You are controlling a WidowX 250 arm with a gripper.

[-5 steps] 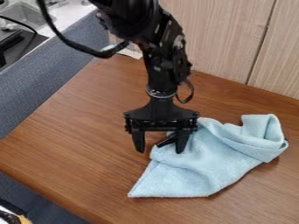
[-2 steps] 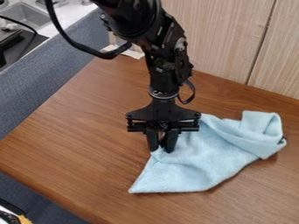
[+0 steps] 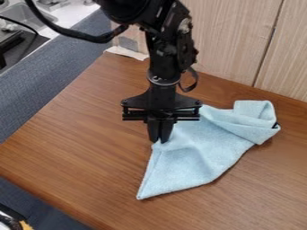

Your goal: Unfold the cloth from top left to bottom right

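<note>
Black two-finger gripper (image 3: pixel 160 141) pinches the light blue, soft-napped cloth (image 3: pixel 198 155) by its left side

From my end of the link, I have the gripper pointing down over the middle of the worktop, its two fingers drawn close together with a bit of the cloth nipped between the tips. Above it, the black jointed robot arm (image 3: pixel 171 49) comes in from the top of my view, a thick black cable (image 3: pixel 78 35) looping off to its left.

I see creases running out from the pinch. Below it, the cloth lies in a flat, single-pointed flap towards the near edge of the brown wood-grain worktop (image 3: pixel 72 139). Its other end, towards the back edge and to the right, is folded over in a thick, loose roll, with a small dark patch (image 3: pixel 276 125) on its right side.

Further out, pale wood-grain panels (image 3: pixel 231 40) stand along the back edge, and a blue-grey fabric surface (image 3: pixel 51 85) runs beside the left edge. Beyond that I can make out a grey sink (image 3: pixel 25 15).
</note>
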